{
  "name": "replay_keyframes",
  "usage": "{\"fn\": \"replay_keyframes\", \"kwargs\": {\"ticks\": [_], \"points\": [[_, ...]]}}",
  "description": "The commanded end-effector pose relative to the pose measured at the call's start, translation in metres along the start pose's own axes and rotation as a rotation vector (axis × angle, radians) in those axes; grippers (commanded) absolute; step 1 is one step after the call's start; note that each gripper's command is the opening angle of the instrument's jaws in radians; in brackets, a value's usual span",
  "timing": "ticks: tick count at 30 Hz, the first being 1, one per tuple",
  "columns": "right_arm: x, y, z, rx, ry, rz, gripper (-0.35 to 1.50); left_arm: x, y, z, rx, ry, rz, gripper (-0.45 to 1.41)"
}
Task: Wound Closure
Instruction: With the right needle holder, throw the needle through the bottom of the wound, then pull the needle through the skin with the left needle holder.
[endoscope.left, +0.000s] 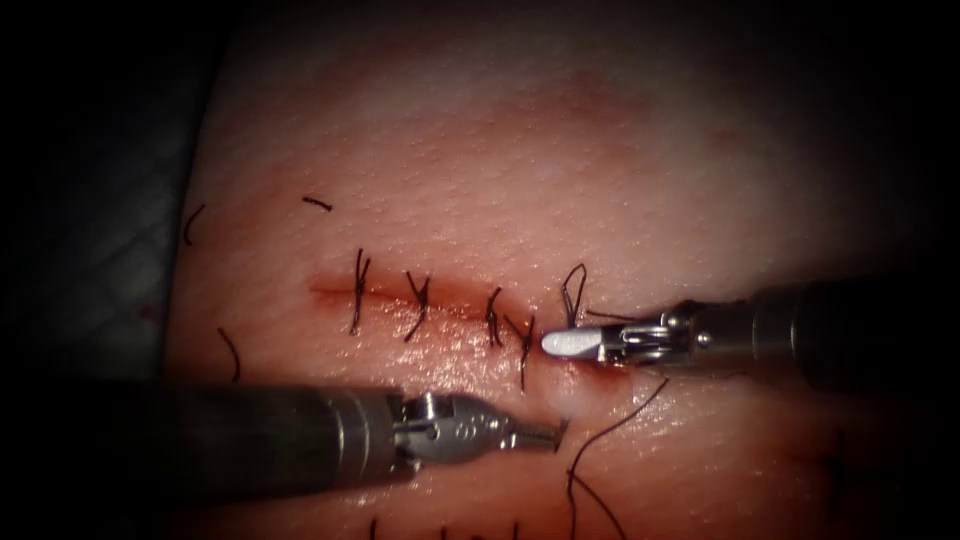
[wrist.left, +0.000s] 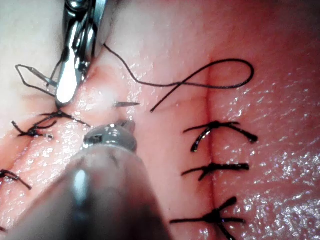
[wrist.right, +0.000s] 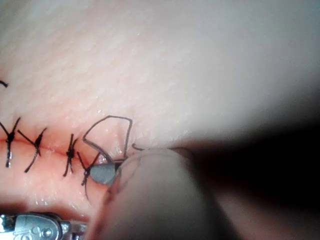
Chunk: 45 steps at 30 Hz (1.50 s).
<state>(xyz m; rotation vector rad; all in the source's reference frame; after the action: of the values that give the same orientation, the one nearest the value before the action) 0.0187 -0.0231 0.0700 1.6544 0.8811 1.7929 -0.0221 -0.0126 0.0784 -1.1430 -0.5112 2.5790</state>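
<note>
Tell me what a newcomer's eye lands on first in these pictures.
First the row of dark knotted stitches across the cut in the tissue. At the row's right end lies the right tool, a loop of thread standing just above it. Below the cut the left tool points at a needle tip poking out of the tissue, loose thread trailing nearby.

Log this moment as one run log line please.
left tool: by needle tip emerging from tissue | right tool: on cut, by thread loop | four stitches
</note>
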Motion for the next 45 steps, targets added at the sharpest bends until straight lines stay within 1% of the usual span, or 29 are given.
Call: {"fn": "replay_keyframes", "kwargs": {"ticks": [1,2,3,4,5,6,7,8,9,10,13,15,16,17,18,19,21,23,24,26,30,31,32,33,34,36,39,42,45], "points": [[-0.0004,0.0002,0.0007,0.001,-0.001,-0.050,-0.35,-0.0001,0.0001,0.0007,0.000,-0.001,-0.001,-0.17],[-0.0004,0.0002,0.0007,0.001,-0.001,-0.050,-0.35,-0.0001,0.0001,0.0007,0.000,-0.001,-0.001,-0.17],[-0.0003,0.0000,0.0008,0.001,0.032,-0.065,-0.35,0.0000,0.0001,0.0007,0.000,-0.001,-0.001,-0.18],[0.0000,-0.0003,0.0008,0.005,0.075,-0.114,-0.35,0.0000,0.0002,0.0006,-0.001,0.000,-0.002,-0.18],[0.0006,-0.0009,0.0007,0.030,0.117,-0.228,0.22,0.0002,0.0001,0.0003,0.000,0.008,0.002,-0.18],[0.0008,-0.0011,0.0005,0.027,0.132,-0.272,0.47,0.0003,0.0001,0.0000,0.007,0.020,0.018,-0.17],[0.0011,-0.0013,0.0003,0.017,0.150,-0.315,0.64,0.0005,0.0000,-0.0004,0.005,0.052,0.049,-0.10],[0.0013,-0.0015,0.0001,0.012,0.166,-0.335,0.66,0.0006,-0.0002,-0.0007,0.002,0.077,0.076,-0.01],[0.0017,-0.0017,-0.0004,0.000,0.188,-0.360,0.69,0.0008,-0.0003,-0.0011,0.002,0.113,0.102,0.12],[0.0020,-0.0018,-0.0007,-0.008,0.197,-0.381,0.74,0.0009,-0.0005,-0.0014,0.001,0.138,0.112,0.19],[0.0032,-0.0020,-0.0020,-0.036,0.208,-0.448,0.88,0.0010,-0.0008,-0.0020,-0.019,0.201,0.165,0.34],[0.0041,-0.0020,-0.0030,-0.046,0.213,-0.465,0.96,0.0011,-0.0009,-0.0020,-0.019,0.236,0.226,0.36],[0.0046,-0.0019,-0.0034,-0.047,0.212,-0.466,0.98,0.0012,-0.0010,-0.0018,-0.038,0.268,0.249,0.46],[0.0050,-0.0018,-0.0038,-0.052,0.211,-0.473,0.98,0.0014,-0.0011,-0.0017,-0.057,0.297,0.272,0.59],[0.0055,-0.0017,-0.0043,-0.059,0.207,-0.474,0.98,0.0015,-0.0012,-0.0013,-0.084,0.329,0.300,0.84],[0.0059,-0.0017,-0.0047,-0.060,0.207,-0.474,0.98,0.0016,-0.0012,-0.0011,-0.091,0.347,0.315,0.98],[0.0067,-0.0015,-0.0056,-0.065,0.203,-0.477,0.96,0.0018,-0.0011,-0.0006,-0.097,0.380,0.347,1.06],[0.0073,-0.0013,-0.0063,-0.066,0.199,-0.480,0.91,0.0021,-0.0012,-0.0002,-0.112,0.395,0.372,1.06],[0.0076,-0.0010,-0.0068,-0.066,0.195,-0.483,0.88,0.0022,-0.0012,-0.0001,-0.112,0.397,0.383,1.04],[0.0079,-0.0007,-0.0076,-0.073,0.190,-0.492,0.83,0.0025,-0.0015,0.0001,-0.108,0.398,0.402,0.93],[0.0083,0.0000,-0.0092,-0.079,0.201,-0.482,0.74,0.0029,-0.0018,0.0008,-0.101,0.401,0.435,0.86],[0.0084,0.0002,-0.0101,-0.082,0.204,-0.479,0.68,0.0030,-0.0020,0.0012,-0.099,0.402,0.437,0.69],[0.0084,0.0003,-0.0110,-0.085,0.211,-0.469,0.46,0.0030,-0.0023,0.0015,-0.096,0.405,0.437,0.49],[0.0086,0.0002,-0.0117,-0.089,0.219,-0.463,0.34,0.0032,-0.0027,0.0019,-0.098,0.405,0.436,0.44],[0.0086,0.0002,-0.0117,-0.089,0.219,-0.463,0.34,0.0032,-0.0027,0.0019,-0.098,0.405,0.436,0.44],[0.0087,0.0002,-0.0123,-0.095,0.230,-0.463,0.22,0.0034,-0.0031,0.0025,-0.099,0.409,0.437,0.42],[0.0087,0.0002,-0.0130,-0.099,0.245,-0.465,0.12,0.0036,-0.0033,0.0035,-0.103,0.412,0.443,0.42],[0.0087,0.0002,-0.0134,-0.093,0.251,-0.466,0.12,0.0035,-0.0035,0.0043,-0.106,0.405,0.449,0.41],[0.0086,0.0002,-0.0136,-0.090,0.252,-0.460,0.12,0.0034,-0.0037,0.0049,-0.105,0.406,0.454,0.44]]}}
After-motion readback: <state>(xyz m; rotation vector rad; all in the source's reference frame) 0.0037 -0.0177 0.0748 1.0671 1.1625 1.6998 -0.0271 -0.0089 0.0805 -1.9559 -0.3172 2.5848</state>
